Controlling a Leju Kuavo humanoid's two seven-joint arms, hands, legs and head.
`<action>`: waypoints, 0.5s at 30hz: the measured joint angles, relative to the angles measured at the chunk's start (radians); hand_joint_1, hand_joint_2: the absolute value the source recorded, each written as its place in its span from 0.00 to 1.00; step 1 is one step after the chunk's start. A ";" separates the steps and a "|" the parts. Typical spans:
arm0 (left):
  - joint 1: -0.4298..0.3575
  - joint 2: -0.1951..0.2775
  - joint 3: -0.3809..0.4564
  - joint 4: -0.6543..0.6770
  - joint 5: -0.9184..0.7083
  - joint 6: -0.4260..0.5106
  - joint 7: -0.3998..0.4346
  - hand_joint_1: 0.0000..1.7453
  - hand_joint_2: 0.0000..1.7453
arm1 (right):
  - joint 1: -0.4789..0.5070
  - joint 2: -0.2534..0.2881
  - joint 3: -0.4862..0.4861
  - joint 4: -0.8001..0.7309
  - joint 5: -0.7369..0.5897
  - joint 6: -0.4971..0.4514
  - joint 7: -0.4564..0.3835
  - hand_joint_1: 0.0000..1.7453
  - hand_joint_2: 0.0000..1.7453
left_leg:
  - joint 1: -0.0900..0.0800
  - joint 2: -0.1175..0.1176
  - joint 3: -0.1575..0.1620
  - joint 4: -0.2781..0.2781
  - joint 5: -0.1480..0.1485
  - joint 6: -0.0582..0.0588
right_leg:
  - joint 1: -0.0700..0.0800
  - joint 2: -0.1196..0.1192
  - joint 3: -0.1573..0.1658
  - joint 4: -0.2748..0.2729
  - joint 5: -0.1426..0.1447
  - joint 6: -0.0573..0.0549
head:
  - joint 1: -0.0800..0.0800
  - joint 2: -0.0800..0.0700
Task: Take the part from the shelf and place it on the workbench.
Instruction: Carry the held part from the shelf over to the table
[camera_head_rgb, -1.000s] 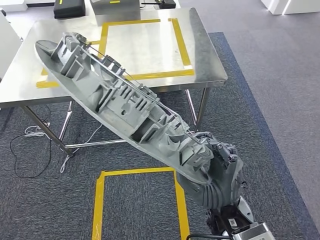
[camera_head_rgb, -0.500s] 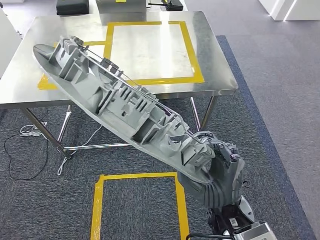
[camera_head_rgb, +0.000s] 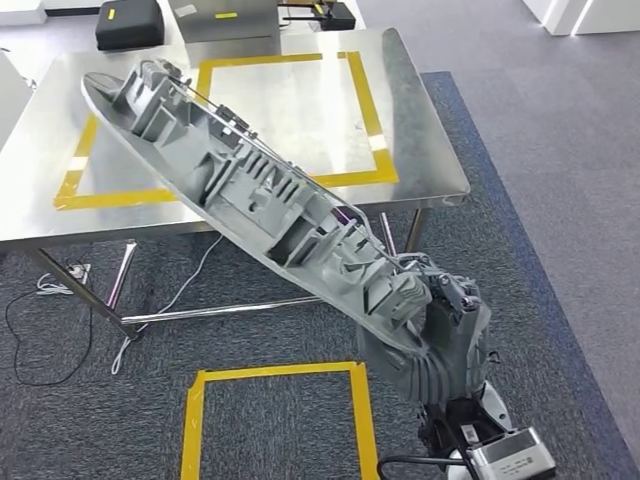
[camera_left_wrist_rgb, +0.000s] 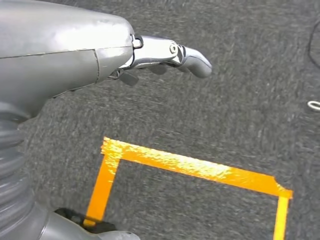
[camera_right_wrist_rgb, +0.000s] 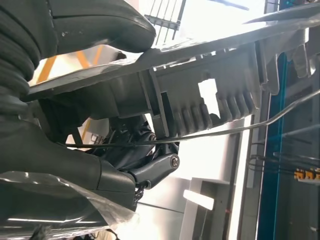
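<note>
The part (camera_head_rgb: 249, 195) is a long grey moulded panel with ribs and a thin wire along it. My right hand (camera_head_rgb: 441, 345) grips its near end low at the right, and the part slants up and away to the left. Its far tip hangs over the left side of the steel workbench (camera_head_rgb: 423, 150), above the bench top. In the right wrist view the ribbed part (camera_right_wrist_rgb: 211, 75) is clamped between the thumb and the dark fingers (camera_right_wrist_rgb: 151, 167). My left hand (camera_left_wrist_rgb: 113, 55) hangs over the carpet with its fingers straight and holds nothing.
Yellow tape (camera_head_rgb: 362, 90) marks rectangles on the bench top. A black case (camera_head_rgb: 128, 22) and a grey box (camera_head_rgb: 223, 18) stand at the bench's far edge. A yellow tape square (camera_head_rgb: 275, 375) lies on the carpet before me, and cables (camera_head_rgb: 45, 290) lie under the bench.
The whole view has shifted, so the camera moved. The part's far tip now stands further over the bench top, and my right hand still grips the near end.
</note>
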 joint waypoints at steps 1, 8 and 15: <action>0.001 0.001 0.000 0.000 0.000 0.000 0.000 0.00 1.00 | -0.002 0.001 -0.001 0.000 0.000 0.000 0.000 1.00 1.00 | 0.001 0.000 -0.041 0.052 -0.021 -0.004 | 0.000 0.001 0.009 -0.001 -0.008 -0.001 | -0.001 0.000; 0.006 0.003 0.000 0.001 -0.002 0.001 0.000 0.00 1.00 | -0.026 0.004 -0.016 0.010 0.001 0.026 0.032 1.00 1.00 | 0.000 0.003 -0.099 -0.096 0.113 0.004 | 0.001 0.005 0.105 -0.001 -0.094 0.017 | 0.000 0.000; -0.001 0.004 0.000 0.006 -0.012 0.010 -0.006 0.00 1.00 | -0.079 0.014 -0.032 0.026 0.006 0.067 0.064 1.00 1.00 | -0.001 0.002 -0.052 -0.139 0.108 0.054 | 0.002 0.003 0.022 0.154 -0.103 0.048 | 0.010 0.000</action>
